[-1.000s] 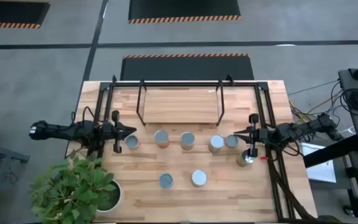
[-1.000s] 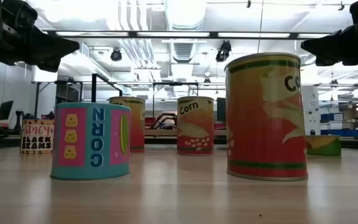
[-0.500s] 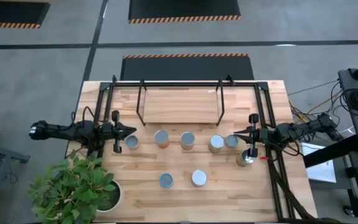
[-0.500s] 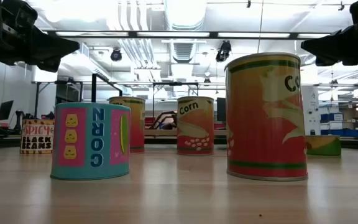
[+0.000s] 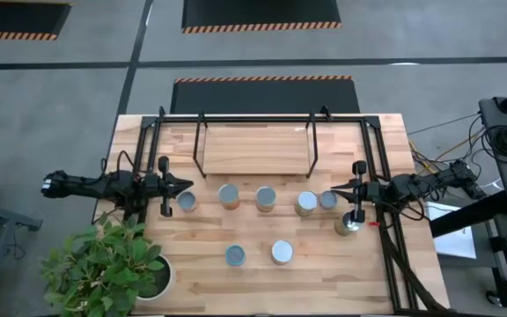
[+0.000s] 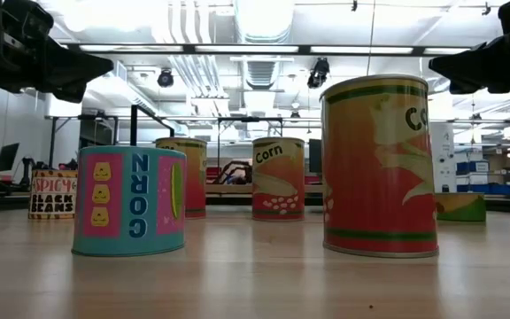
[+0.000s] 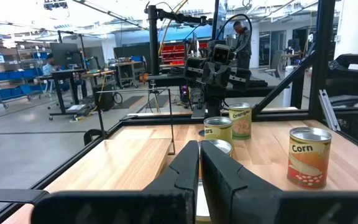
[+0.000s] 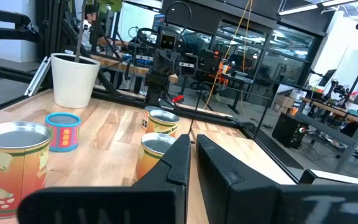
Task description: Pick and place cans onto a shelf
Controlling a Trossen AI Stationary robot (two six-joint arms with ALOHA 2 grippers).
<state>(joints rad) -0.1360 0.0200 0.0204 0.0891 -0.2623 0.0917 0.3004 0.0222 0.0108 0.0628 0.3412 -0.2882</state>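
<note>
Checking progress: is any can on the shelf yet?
No: the shelf board is bare in the high view; the cans stand on the table in front.

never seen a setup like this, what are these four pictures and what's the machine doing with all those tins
This is a robot with two dark arms at a wooden table. The high view looks straight down on everything. The low view sits at table height, so the cans look huge. The other two come from cameras on each wrist, looking out past that arm's own fingers.

The left gripper hangs at the table's left side and the right gripper at its right side. Both are shut and hold nothing.

Eight cans stand upright on the table: a row of five across the middle, one more under the right arm, and two nearer the front. Behind them is the shelf, a low black wire rack, with no cans on it yet. A potted plant sits at the front left corner.
</note>
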